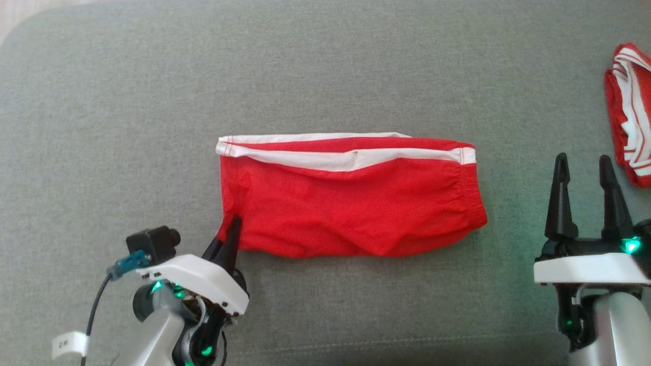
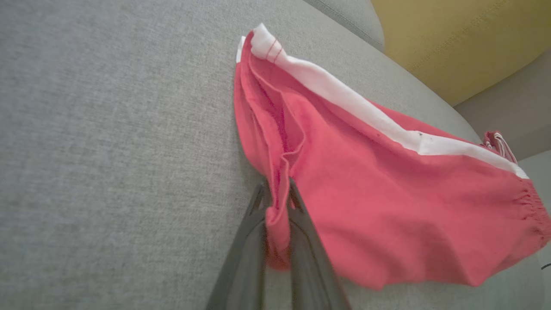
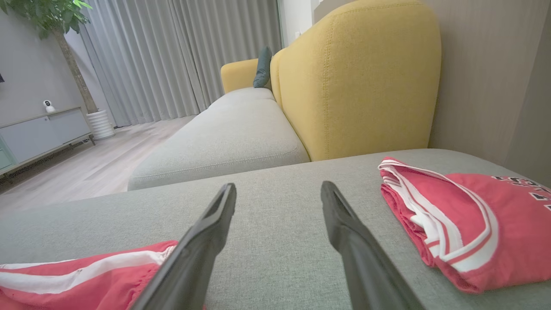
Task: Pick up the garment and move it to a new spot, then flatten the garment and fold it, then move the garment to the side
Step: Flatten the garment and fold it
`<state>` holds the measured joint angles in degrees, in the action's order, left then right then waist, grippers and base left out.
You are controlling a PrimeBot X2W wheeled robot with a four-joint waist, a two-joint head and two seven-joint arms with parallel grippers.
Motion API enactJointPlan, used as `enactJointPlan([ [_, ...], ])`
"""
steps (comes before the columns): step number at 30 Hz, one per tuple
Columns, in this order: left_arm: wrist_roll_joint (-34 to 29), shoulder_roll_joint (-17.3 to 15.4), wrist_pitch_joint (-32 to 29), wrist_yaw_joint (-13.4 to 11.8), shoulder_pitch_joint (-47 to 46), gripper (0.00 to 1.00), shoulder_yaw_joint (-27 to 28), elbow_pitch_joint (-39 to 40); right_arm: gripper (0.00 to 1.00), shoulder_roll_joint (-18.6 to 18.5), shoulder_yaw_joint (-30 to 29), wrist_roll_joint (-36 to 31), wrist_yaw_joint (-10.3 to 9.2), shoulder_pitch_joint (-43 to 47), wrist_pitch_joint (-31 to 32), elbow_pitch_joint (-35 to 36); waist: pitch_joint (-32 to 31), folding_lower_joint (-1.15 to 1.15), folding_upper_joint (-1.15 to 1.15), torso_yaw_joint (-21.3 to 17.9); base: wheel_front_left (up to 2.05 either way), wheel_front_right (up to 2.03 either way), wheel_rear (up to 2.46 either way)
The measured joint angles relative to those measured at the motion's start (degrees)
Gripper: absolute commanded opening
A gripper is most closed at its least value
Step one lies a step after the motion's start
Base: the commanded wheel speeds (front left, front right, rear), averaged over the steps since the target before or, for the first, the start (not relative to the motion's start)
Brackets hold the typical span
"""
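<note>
centred on the grey fabric cushion [image 1: 127, 101] lie red cloth shorts with white stripes [image 1: 351, 203], light and floppy, 7 o'clock corner pinched by the left gripper [image 1: 233, 229]. the spread right gripper [image 1: 583, 168] should probably take 5 o'clock.

Two red-and-white garments: garment [image 1: 351, 203] at frame centre, second garment [image 1: 630, 101] at the right edge. Two grippers: left gripper [image 1: 234, 226] at lower left, right gripper [image 1: 583, 161] at lower right. Two dark fingers [image 3: 202, 241] to each set of jaws; makes four in all. In the right wrist view, two grey seat cushions, near cushion [image 3: 280, 202] and far cushion [image 3: 241, 133]; one teal pillow [image 3: 262, 69] at upper centre; one potted plant [image 3: 64, 26] at upper left; one sideboard [image 3: 43, 133] at left; one small white camera [image 3: 48, 105] atop.
</note>
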<state>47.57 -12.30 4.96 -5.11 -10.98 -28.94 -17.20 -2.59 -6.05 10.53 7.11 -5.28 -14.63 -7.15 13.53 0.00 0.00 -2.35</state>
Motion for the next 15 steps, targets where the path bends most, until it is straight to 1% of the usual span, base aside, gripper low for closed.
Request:
enactJointPlan([
  [3,-0.01,0.0,0.29,-0.44,0.42,0.0,-0.11,0.15,1.0,0.0,0.01,-0.07,0.0,-0.03,0.23,-0.36,-0.42,0.0,0.0,0.44,0.0,0.0,0.0],
  [4,-0.08,0.02,0.82,-0.46,0.42,0.25,-0.16,0.19,1.0,0.0,0.02,-0.13,0.0,-0.04,0.52,-0.46,-0.59,0.0,0.0,0.55,0.0,0.0,0.0],
  [5,-0.4,0.07,1.63,-0.51,0.42,0.68,-0.18,0.33,1.0,0.0,0.02,-0.15,0.0,-0.04,0.52,-0.48,-0.75,0.0,0.0,0.66,0.0,0.0,0.0],
  [6,-0.67,0.12,2.4,-0.63,0.42,1.0,-0.12,0.47,1.0,0.0,0.01,-0.35,0.0,-0.04,0.52,-0.51,-0.91,0.0,0.0,0.78,0.0,0.0,0.0],
  [7,-1.04,0.13,3.16,-1.0,0.42,1.0,-0.12,0.58,1.0,0.0,0.02,-0.52,0.0,-0.04,0.53,-0.55,-1.09,0.0,0.0,0.9,0.0,0.0,0.0],
  [8,-2.42,0.05,5.2,-0.99,0.41,1.0,-0.1,0.96,1.0,0.0,0.05,-0.53,0.0,-0.05,0.62,-0.7,-1.49,0.0,0.0,1.13,0.0,0.0,0.0],
  [10,-4.16,-0.08,6.97,-0.99,0.4,1.0,-0.03,1.99,1.0,0.0,0.1,-0.68,0.0,-0.05,1.29,-0.73,-1.95,0.0,0.0,1.34,0.0,0.0,0.0],
  [15,-9.83,-0.51,8.94,-1.19,0.37,1.0,0.44,6.22,1.0,0.0,0.32,-2.34,0.0,-0.09,2.8,0.56,-3.36,0.0,0.0,1.87,0.0,0.0,0.0],
])
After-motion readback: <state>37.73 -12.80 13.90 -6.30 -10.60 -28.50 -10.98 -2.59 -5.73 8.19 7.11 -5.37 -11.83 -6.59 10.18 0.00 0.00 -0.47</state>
